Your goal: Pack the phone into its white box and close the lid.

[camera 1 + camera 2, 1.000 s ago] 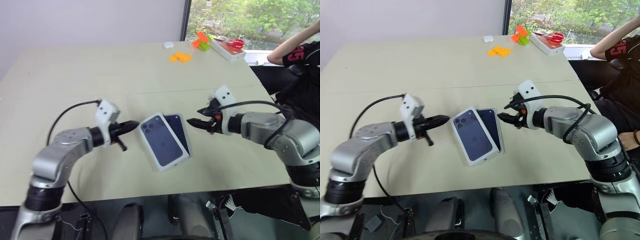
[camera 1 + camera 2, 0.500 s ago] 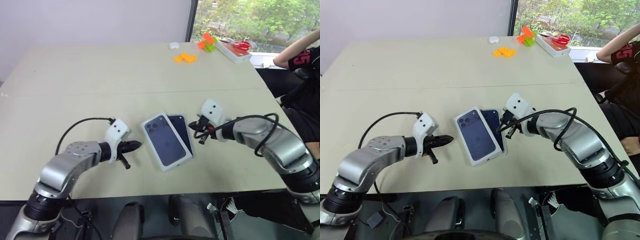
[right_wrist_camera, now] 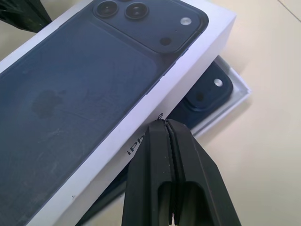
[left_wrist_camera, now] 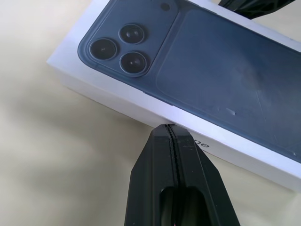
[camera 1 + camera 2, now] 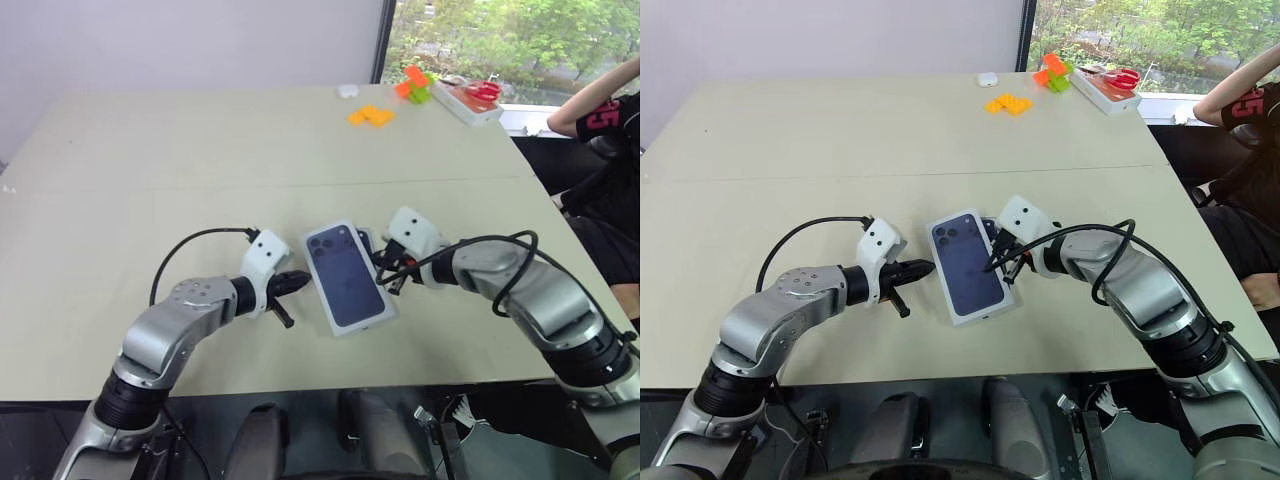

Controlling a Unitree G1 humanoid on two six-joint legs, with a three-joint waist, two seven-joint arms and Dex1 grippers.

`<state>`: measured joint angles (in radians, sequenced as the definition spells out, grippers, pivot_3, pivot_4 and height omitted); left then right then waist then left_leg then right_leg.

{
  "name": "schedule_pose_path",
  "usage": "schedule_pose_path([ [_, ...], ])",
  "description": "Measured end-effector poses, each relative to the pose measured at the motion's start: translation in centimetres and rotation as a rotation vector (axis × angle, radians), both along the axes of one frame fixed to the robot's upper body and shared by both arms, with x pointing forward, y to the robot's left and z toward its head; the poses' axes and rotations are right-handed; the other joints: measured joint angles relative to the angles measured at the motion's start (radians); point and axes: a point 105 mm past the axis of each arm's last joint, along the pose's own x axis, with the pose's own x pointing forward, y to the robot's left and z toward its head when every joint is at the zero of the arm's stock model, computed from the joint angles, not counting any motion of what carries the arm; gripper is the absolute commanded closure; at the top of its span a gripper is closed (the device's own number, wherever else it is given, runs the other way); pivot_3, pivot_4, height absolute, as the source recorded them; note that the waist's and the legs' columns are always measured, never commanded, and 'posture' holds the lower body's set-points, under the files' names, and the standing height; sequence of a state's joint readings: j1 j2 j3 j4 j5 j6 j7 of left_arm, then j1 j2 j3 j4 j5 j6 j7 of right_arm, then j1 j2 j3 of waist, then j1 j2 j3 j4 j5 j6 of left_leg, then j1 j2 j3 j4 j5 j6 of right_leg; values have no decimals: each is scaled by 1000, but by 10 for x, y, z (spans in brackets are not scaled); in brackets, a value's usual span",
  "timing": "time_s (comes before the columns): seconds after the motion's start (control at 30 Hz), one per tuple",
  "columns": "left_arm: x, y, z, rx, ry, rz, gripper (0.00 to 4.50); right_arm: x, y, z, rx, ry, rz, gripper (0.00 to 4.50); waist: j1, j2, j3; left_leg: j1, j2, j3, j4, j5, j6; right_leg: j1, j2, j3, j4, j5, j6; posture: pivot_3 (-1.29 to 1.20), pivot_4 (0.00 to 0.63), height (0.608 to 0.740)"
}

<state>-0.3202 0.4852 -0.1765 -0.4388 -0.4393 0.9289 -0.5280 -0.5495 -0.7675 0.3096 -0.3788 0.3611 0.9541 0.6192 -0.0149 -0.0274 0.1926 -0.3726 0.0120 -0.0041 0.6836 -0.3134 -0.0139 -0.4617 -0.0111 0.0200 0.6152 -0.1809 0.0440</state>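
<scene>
Near the front edge of a pale beige table [image 5: 840, 150], two robot arms reach inward from either side toward a phone package lying between them. The left gripper [image 5: 925, 267] is clenched, its two black fingers pressed flat together and holding nothing; in the left wrist view their joined tip [image 4: 168, 127] sits right against the white long side wall of the lid [image 4: 197, 75], though whether it actually presses on it cannot be told. The right gripper [image 5: 992, 264] is likewise clenched on nothing, its joined fingers [image 3: 165, 123] meeting the opposite long side of the lid, at the edge where the wall carries printed lettering. The lid [image 5: 968, 265] lies with its printed face up, showing a dark phone picture with a cluster of three lenses at one corner, framed by a white border. It sits askew over the white box [image 3: 237, 92], covering most of it but not squared onto it: one corner of the shallow white tray sticks out from under the lid on the right gripper's side. In that exposed corner the phone [image 3: 207, 92] is in the tray, dark navy with part of its camera area showing. Far across the table lie small orange pieces [image 5: 1005, 102], an orange and green object [image 5: 1052, 74], a small white item [image 5: 987, 78] and a white tray [image 5: 1102, 88] holding something red. A person's arm [image 5: 1240, 85] shows at the far right.
</scene>
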Motion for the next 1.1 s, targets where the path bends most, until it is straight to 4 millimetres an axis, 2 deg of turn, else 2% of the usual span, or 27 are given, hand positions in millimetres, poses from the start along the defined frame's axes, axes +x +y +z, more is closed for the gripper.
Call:
schedule_pose_path([
  [0.37,12,-7,6,-31,-28,26,4500,1,-8,-1,-12,-8,-34,4451,0,0,0,0,0,0,0,0,0,0,0,0,0,0,0,0,150,726],
  [1.1,21,-10,8,-34,-56,57,4500,1,-10,-3,-23,1,-51,4451,1,0,0,0,0,0,0,0,0,0,0,0,1,0,0,0,150,726],
])
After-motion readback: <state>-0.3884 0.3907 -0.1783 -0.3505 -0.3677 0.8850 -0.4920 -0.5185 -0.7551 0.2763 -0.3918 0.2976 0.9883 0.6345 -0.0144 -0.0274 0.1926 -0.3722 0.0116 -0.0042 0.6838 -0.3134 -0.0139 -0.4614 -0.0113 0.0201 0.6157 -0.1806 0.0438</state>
